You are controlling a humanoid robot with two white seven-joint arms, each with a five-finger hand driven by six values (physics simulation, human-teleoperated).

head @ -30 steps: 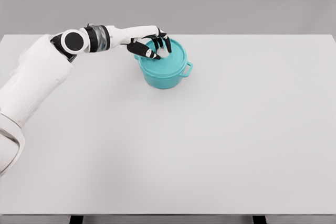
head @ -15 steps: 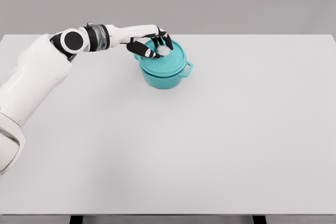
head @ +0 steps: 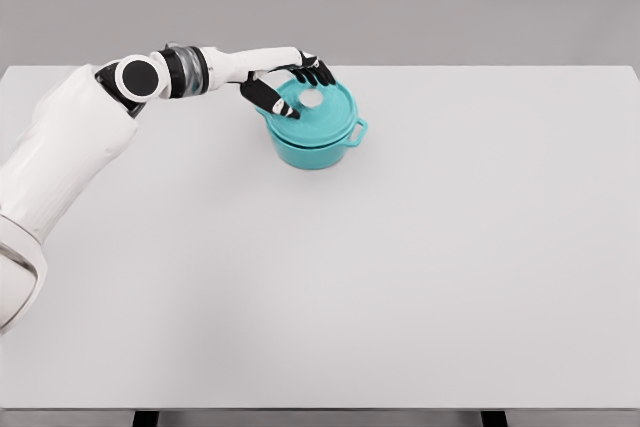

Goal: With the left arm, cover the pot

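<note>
A teal pot point(head: 318, 145) with side handles stands on the white table point(head: 400, 267), toward the back and left of centre. Its teal lid point(head: 320, 115) with a white knob point(head: 310, 99) lies flat on the pot's rim. My left hand point(head: 297, 87) hovers at the lid's back left edge. Its black fingers are spread apart around the knob and no longer touch it. The left arm reaches in from the left side. My right arm does not show.
The table's back edge point(head: 480, 67) runs just behind the pot. A grey wall rises behind it.
The fingers were closed on the lid's knob a second ago. They have since opened and drawn back up and to the left, and the lid has settled on the pot.
</note>
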